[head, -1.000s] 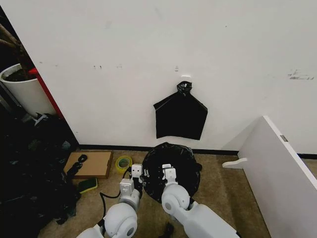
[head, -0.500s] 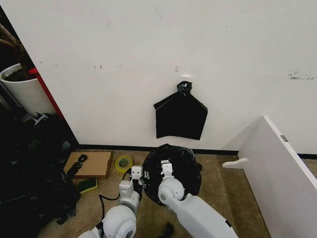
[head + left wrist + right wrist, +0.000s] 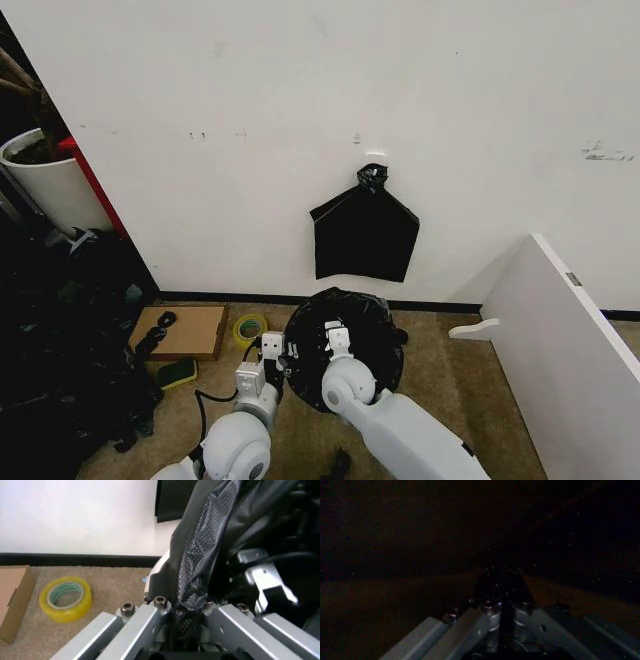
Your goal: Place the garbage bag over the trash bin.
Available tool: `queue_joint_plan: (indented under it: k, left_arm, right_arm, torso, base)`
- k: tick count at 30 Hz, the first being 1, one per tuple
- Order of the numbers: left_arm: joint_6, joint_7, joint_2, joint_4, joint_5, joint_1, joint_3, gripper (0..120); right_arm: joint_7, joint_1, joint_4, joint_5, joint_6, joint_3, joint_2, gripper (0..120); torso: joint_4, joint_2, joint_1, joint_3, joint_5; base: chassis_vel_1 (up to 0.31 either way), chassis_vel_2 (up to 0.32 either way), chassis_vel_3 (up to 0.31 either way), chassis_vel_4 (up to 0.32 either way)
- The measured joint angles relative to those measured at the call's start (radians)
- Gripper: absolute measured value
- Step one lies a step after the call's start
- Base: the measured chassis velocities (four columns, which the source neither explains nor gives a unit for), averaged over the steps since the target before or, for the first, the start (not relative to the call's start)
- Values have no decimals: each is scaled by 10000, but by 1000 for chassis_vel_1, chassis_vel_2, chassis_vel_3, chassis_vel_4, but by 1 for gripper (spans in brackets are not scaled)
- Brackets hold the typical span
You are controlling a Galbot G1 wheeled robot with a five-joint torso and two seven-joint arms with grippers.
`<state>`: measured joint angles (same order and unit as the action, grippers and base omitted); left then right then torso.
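The garbage bag stands close to the far wall, under a flat black bundle hung there. To its left, a yellow tape roll and a cardboard box crowd the floor. Bare carpet lies right, up to a white panel.
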<state>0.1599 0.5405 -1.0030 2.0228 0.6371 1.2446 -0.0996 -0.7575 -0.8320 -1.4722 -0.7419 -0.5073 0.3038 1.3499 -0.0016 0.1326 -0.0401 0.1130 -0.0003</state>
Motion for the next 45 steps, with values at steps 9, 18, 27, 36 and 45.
queue_joint_plan:
  k: [9,18,27,36,45]
  left_arm:
    - [-4,-26,-97,1,197,-40,3,0]
    - [-56,-174,-68,184,433,15,-81,0]
    - [-102,-174,-154,40,428,-106,-48,0]
    - [-285,-169,-214,-547,465,-278,248,0]
    - [-361,-366,-326,-1035,1649,-737,786,0]
  right_arm:
    - [36,-239,-1040,-374,44,73,-393,0]
    - [548,-320,-354,-226,445,-177,-69,0]
    - [311,-716,-1360,-233,250,-149,-568,0]
    - [943,-1693,-4089,-137,11,-519,-1867,0]
    - [2843,-4217,-7477,304,738,-1992,-3225,27]
  torso:
    - [-2,0,0,-1,-1]
    - [2,0,0,0,0]
    - [0,0,1,-1,0]
    - [-1,0,1,-1,-1]
    - [-2,0,2,-1,2]
  base:
    - [0,0,0,0]
    - [0,0,0,0]
    - [0,0,0,0]
    - [0,0,0,0]
    - [0,0,0,0]
